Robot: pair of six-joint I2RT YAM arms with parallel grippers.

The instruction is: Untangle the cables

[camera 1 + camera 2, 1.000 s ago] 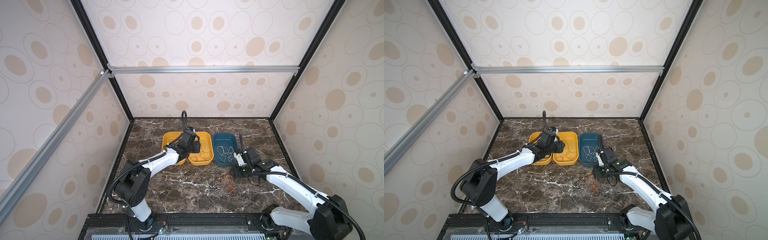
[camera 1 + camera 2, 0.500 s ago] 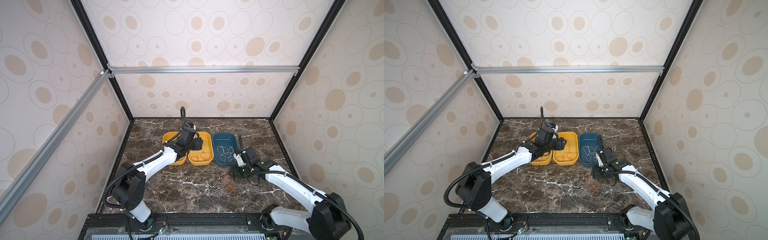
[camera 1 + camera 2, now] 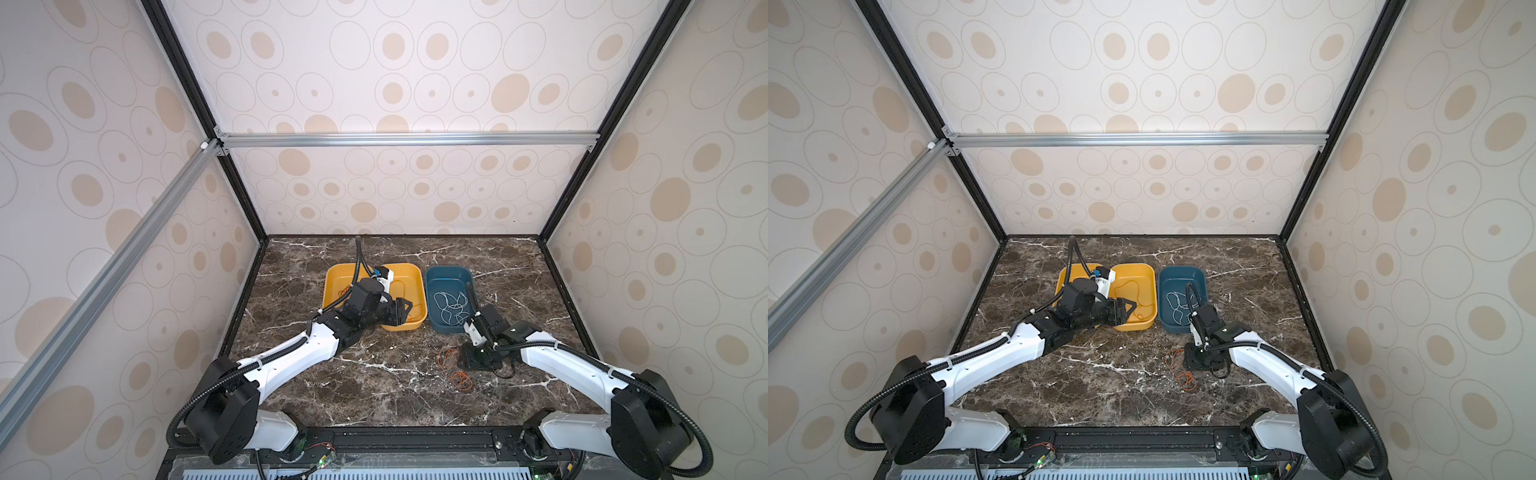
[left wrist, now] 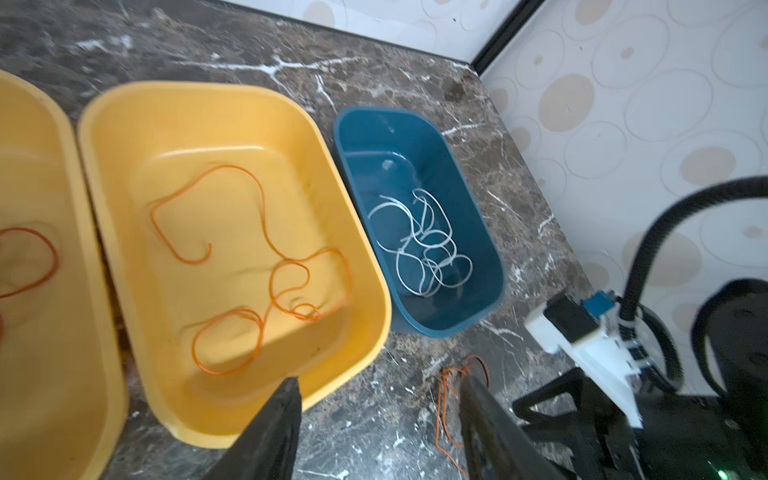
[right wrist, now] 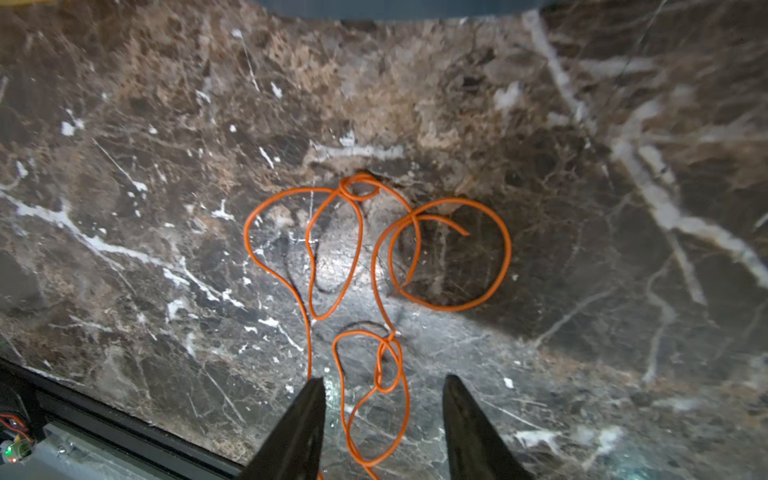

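Note:
A tangle of thin orange cables (image 5: pixel 374 249) lies on the marble table (image 3: pixel 374 386), also seen in both top views (image 3: pixel 453 368) (image 3: pixel 1179 368). My right gripper (image 5: pixel 384 386) points down over its near end, open, with one orange loop lying on the table between the fingers (image 5: pixel 307 411), untouched. My left gripper (image 4: pixel 380 386) is open and empty, hovering by the front rim of the middle yellow tray (image 4: pixel 365 266). That tray holds a loose orange cable (image 4: pixel 266 232). White cables (image 4: pixel 424 245) lie coiled in the blue tray (image 4: pixel 486 232).
A second yellow tray (image 4: pixel 62 291) at the far left holds a reddish-orange cable (image 4: pixel 52 259). The three trays stand side by side at mid-table (image 3: pixel 376 299). Enclosure walls surround the table, and a black rail (image 3: pixel 415 436) runs along its front edge.
My left gripper has swung from above the yellow trays toward the front right, nearer the table tangle. The right gripper's jaws have narrowed slightly; its arm has moved a little down and toward the front.

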